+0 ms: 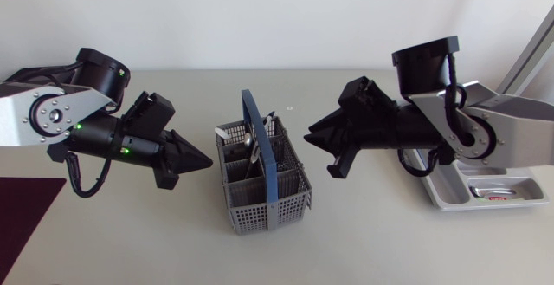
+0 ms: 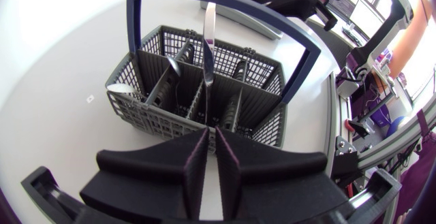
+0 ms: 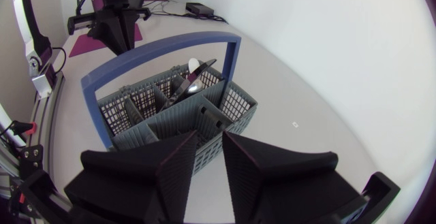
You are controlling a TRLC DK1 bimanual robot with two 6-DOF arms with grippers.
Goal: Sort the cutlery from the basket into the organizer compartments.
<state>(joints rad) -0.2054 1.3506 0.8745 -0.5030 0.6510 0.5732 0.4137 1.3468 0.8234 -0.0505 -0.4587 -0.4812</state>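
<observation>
A grey mesh basket [image 1: 264, 194] with a blue hoop handle [image 1: 260, 138] stands mid-table, holding several pieces of cutlery [image 1: 254, 146]. My left gripper [image 1: 206, 158] hovers just left of it, fingers [image 2: 194, 163] almost together with only a thin slit and nothing held. From the right, my right gripper [image 1: 312, 136] points at the basket, its fingers [image 3: 178, 163] a little apart and empty. Ahead of the left gripper [image 2: 211, 139] the basket [image 2: 170, 108] shows an upright knife [image 2: 209, 40]. Ahead of the right gripper [image 3: 210, 142] the basket [image 3: 225, 108] shows a spoon [image 3: 194, 67]. The silver organizer [image 1: 480, 200] lies at the right, partly under my right arm.
A dark purple mat [image 1: 26, 211] covers the near-left corner of the table. The organizer's compartments look mostly bare apart from some metal cutlery and a small red mark [image 1: 502, 198]. Open tabletop lies in front of the basket.
</observation>
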